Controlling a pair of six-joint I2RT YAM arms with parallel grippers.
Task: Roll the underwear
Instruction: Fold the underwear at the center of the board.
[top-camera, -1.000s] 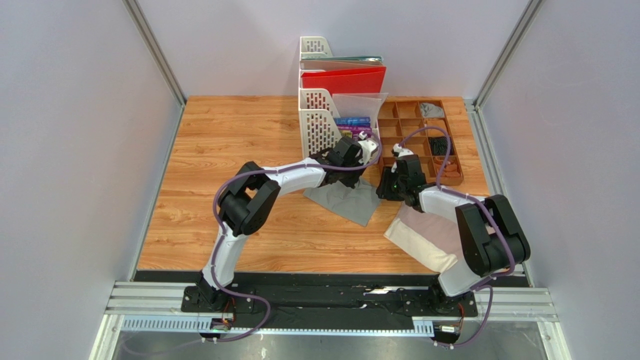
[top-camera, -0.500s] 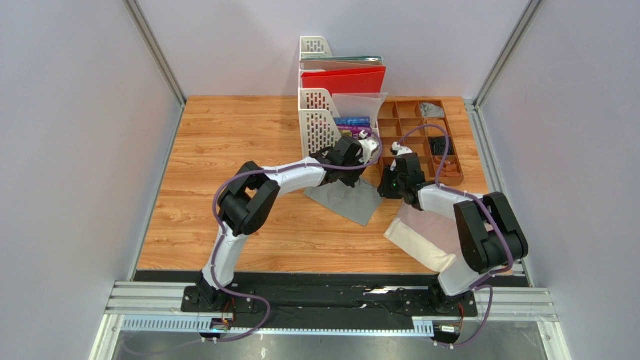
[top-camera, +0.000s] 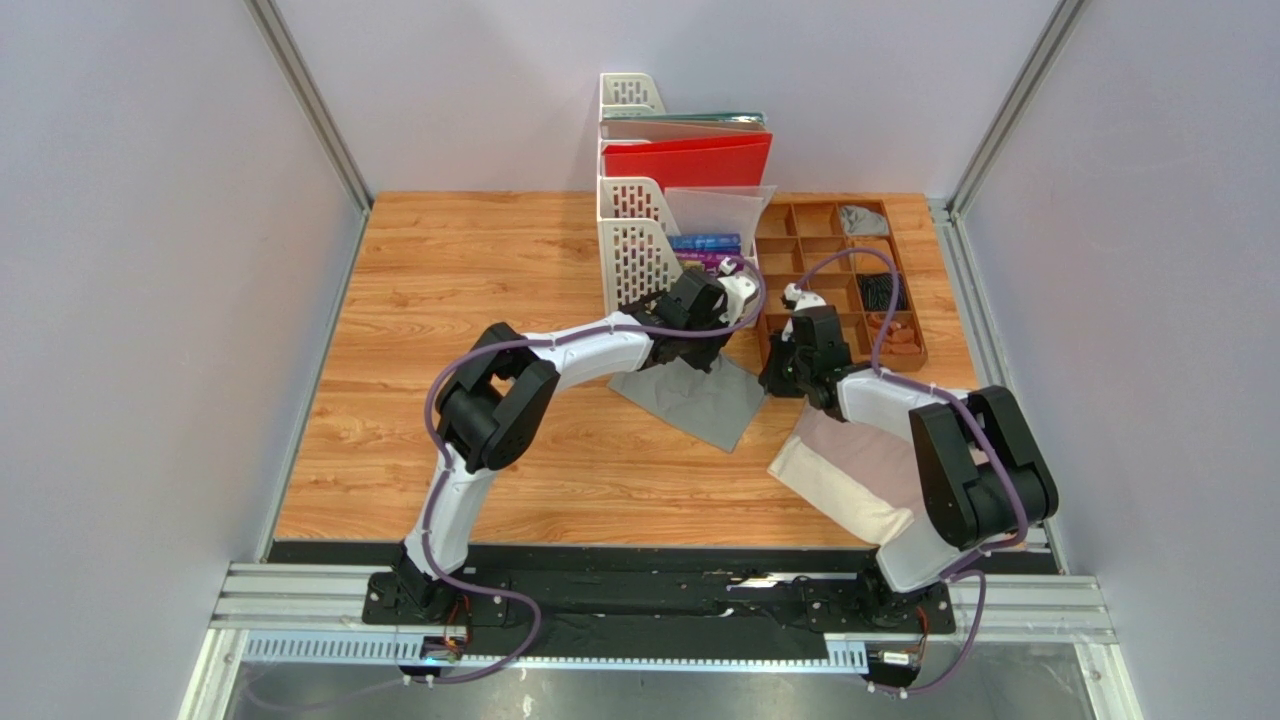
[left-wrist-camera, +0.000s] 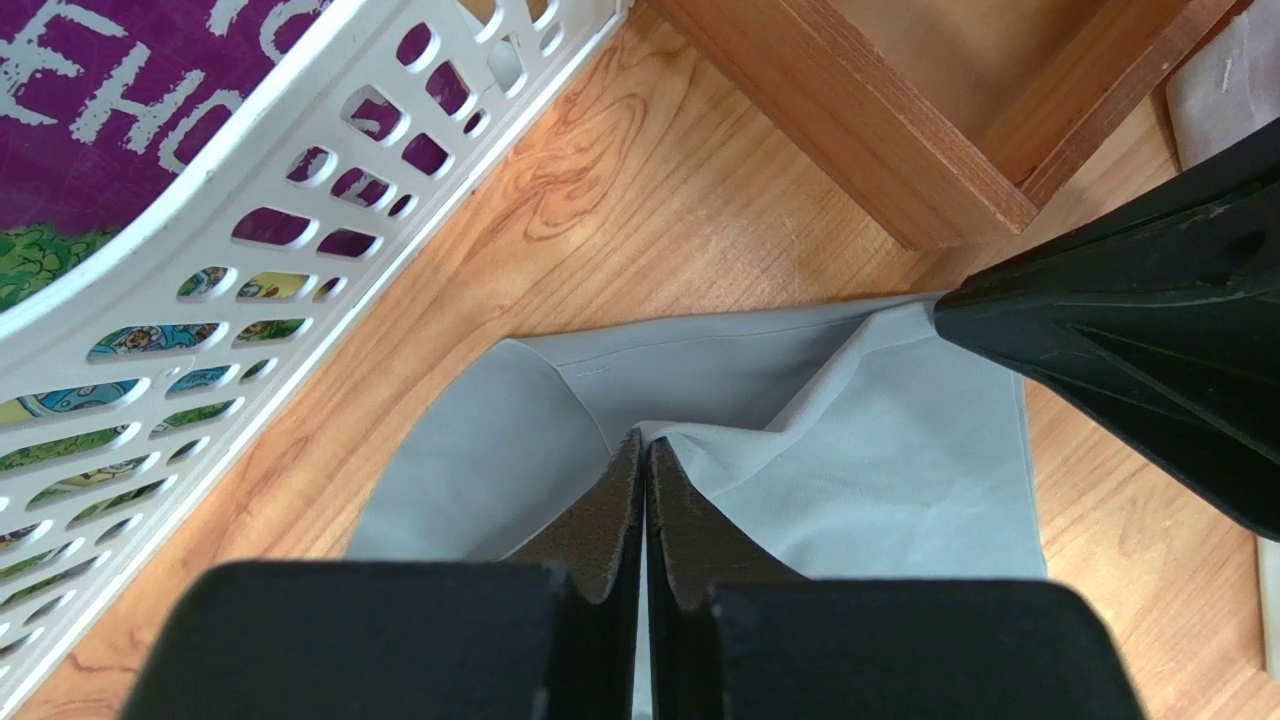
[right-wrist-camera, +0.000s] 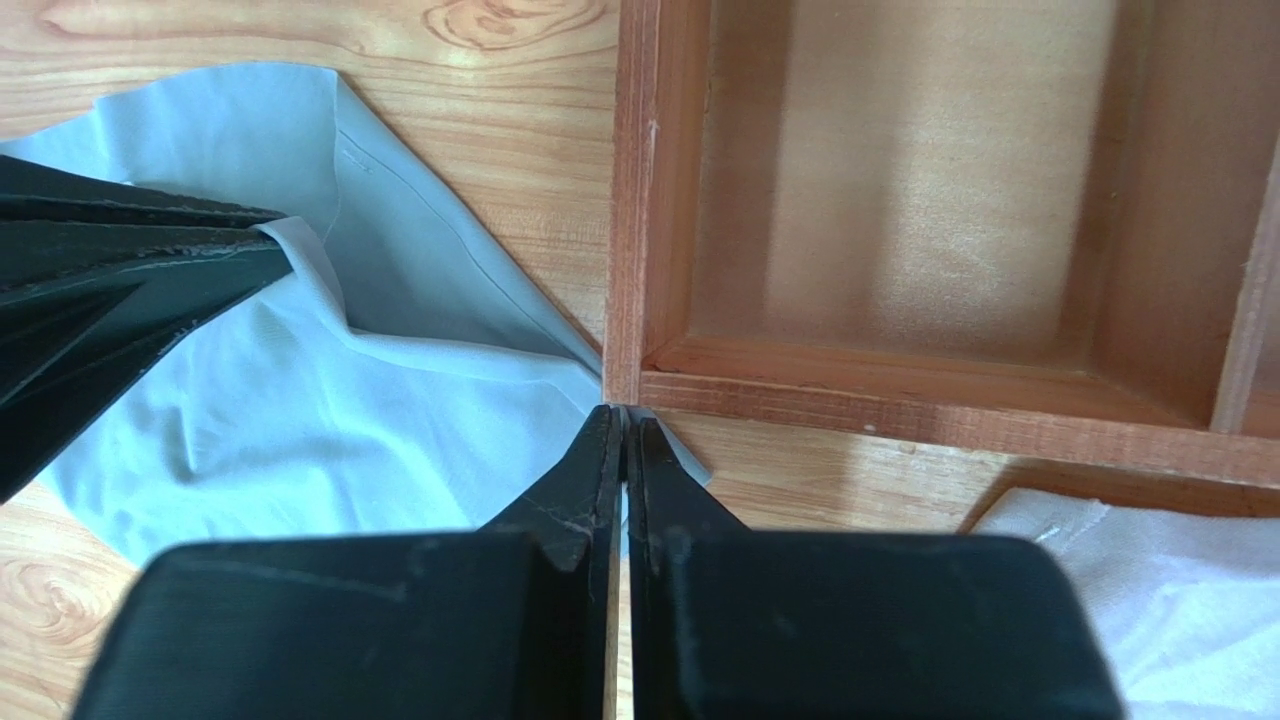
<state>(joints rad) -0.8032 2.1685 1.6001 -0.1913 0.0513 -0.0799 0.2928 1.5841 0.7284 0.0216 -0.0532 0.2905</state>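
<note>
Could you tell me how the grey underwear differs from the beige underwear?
The left gripper and right gripper pinch the grey underwear; the beige underwear lies free. The grey underwear is beside the wooden tray; the beige underwear is partly under the right arm. Both are unrolled.

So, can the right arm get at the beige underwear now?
Probably not directly: the right gripper is shut on the grey underwear, and the beige underwear lies partly beneath that same arm.
</note>
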